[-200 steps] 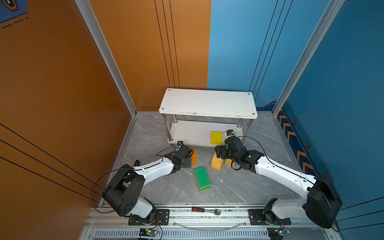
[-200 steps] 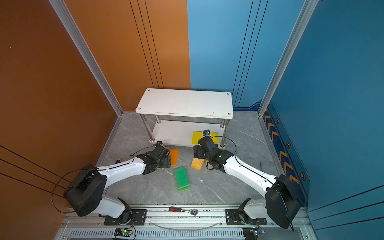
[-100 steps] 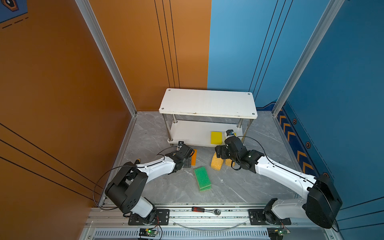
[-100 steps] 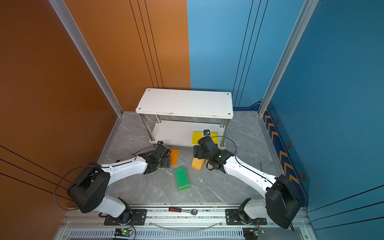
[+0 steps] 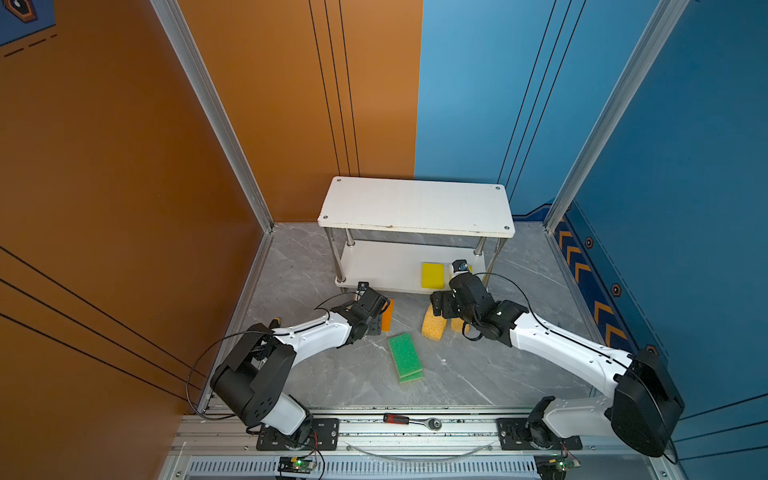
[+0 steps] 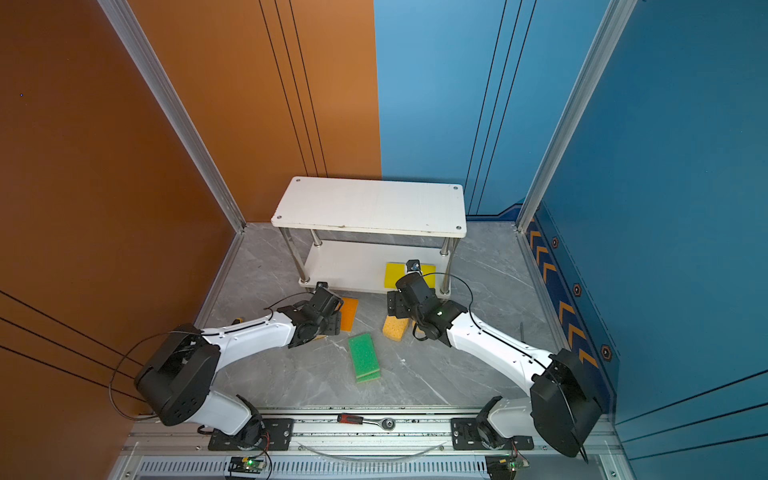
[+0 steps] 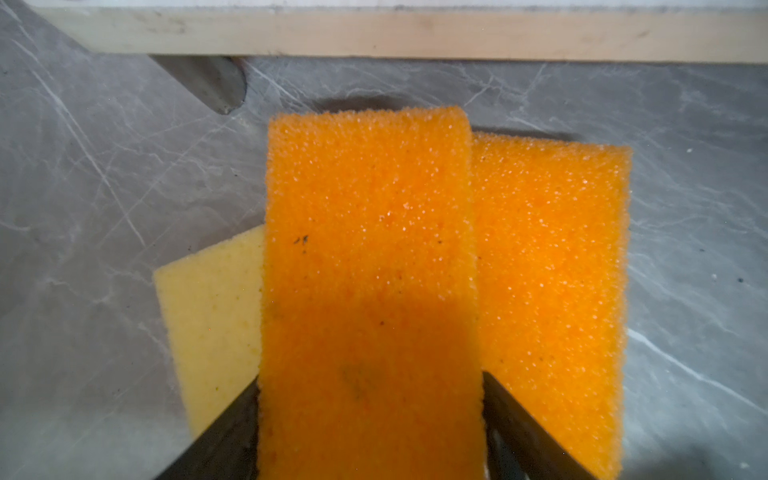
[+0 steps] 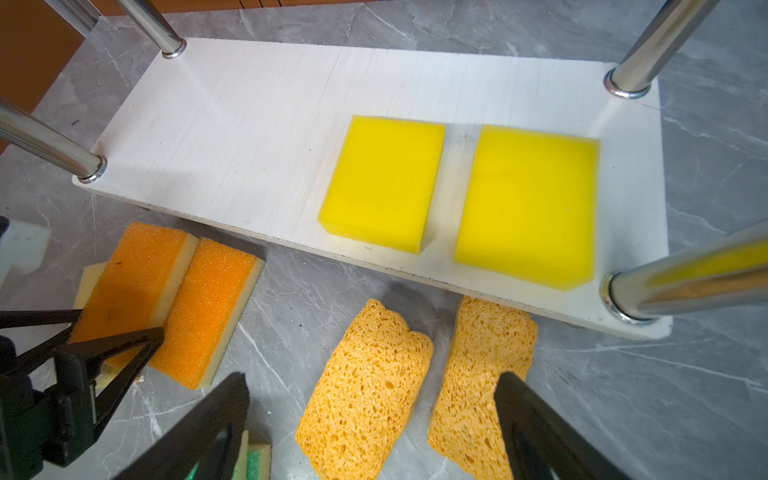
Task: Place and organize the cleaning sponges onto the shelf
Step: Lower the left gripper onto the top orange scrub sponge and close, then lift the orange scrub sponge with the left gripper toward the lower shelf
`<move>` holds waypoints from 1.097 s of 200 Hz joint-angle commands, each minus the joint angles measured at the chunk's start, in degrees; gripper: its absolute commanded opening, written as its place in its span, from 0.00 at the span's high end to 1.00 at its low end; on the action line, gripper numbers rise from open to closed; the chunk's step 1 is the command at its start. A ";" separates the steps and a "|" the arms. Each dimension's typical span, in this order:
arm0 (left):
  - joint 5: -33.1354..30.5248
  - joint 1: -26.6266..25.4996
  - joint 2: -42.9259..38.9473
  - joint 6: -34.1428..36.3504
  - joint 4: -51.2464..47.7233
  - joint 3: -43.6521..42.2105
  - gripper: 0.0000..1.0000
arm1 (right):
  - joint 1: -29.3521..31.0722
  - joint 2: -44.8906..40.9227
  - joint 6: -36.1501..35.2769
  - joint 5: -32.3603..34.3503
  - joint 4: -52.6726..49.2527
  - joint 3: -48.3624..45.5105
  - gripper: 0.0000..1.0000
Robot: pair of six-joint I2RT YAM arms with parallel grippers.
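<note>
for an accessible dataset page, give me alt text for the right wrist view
Two bright yellow sponges lie side by side on the lower white board of the shelf. On the grey floor in front, two porous yellow-orange sponges lie under the open right gripper; off to one side, the left gripper straddles one of the orange-topped sponges.

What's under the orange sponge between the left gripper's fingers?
A pale yellow pad shows beneath one side, a second orange sponge lower at the other; the rest is covered.
</note>
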 commanded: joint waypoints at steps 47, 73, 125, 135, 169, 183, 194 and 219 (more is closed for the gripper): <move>0.39 -1.35 -0.18 -0.06 -1.08 1.27 0.35 | -2.19 -1.10 1.15 0.55 0.60 -1.16 0.09; 0.36 -1.70 -0.71 -0.06 -1.17 1.34 0.35 | -2.28 -1.37 1.23 0.72 0.55 -1.27 0.09; -0.40 -2.40 -3.46 -0.10 -2.72 1.74 0.35 | -2.37 -1.60 1.23 0.55 0.57 -1.47 0.09; -0.52 -2.44 -4.12 -0.15 -3.16 1.88 0.34 | -2.46 -1.56 1.30 0.55 0.55 -1.41 0.09; -1.30 -2.75 -6.40 -0.16 -4.23 1.88 0.33 | -2.45 -1.56 1.34 0.33 0.68 -1.36 0.09; -1.39 -3.05 -7.50 -0.15 -4.63 1.93 0.33 | -2.45 -1.68 1.39 0.30 0.57 -1.39 0.09; -1.39 -3.45 -8.43 -0.21 -4.98 2.22 0.33 | -2.45 -1.82 1.40 0.42 0.57 -1.53 0.09; -1.83 -4.45 -10.37 -0.11 -6.19 3.20 0.33 | -2.45 -2.09 1.36 0.46 0.60 -1.71 0.09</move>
